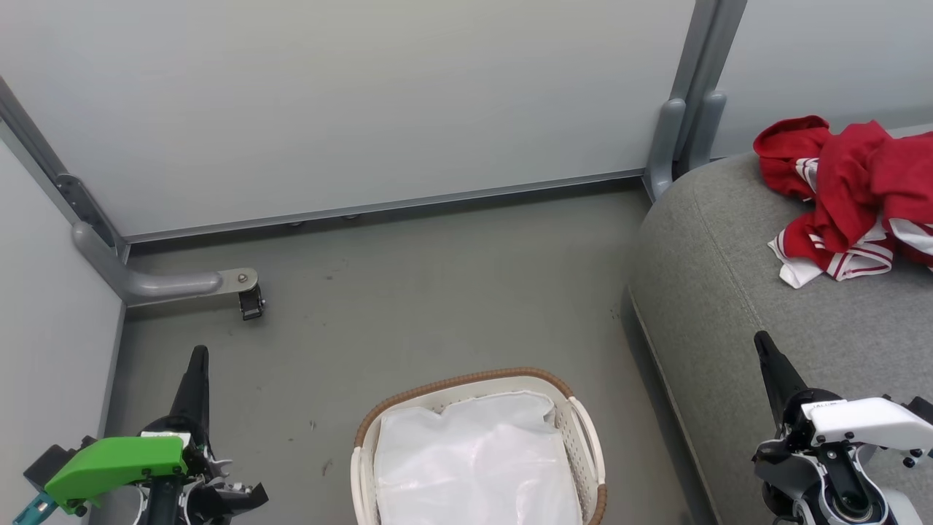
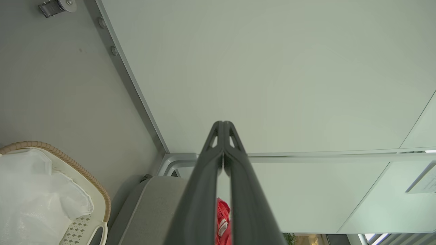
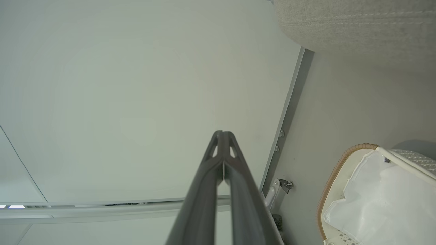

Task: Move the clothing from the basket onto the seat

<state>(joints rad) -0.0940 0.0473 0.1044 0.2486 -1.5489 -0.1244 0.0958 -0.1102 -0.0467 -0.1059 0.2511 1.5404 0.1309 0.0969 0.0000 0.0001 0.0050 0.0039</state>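
Open floor (image 1: 437,292) betw. my left claw (image 1: 198,351) & right claw (image 1: 760,337), fwd to the wall panel (image 1: 350,102): room to swing. Basket (image 1: 466,380) sits low betw. them, mouth open upward, reachable from above. Seat (image 1: 729,292) bulks up on my right, rounded edge beside the right claw; its top is free up to the clothing (image 1: 845,189) at the far end. Caster bracket (image 1: 248,292) juts from the left corner, ahead of my left claw.

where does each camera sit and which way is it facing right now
Head view: on the head, facing down at floor, basket, seat with clothing; left gripper, right gripper at lower corners.
Left wrist view: left wrist, facing the wall along its shut fingers.
Right wrist view: right wrist, likewise facing the wall.
Shared: both wrist views catch basket and seat.
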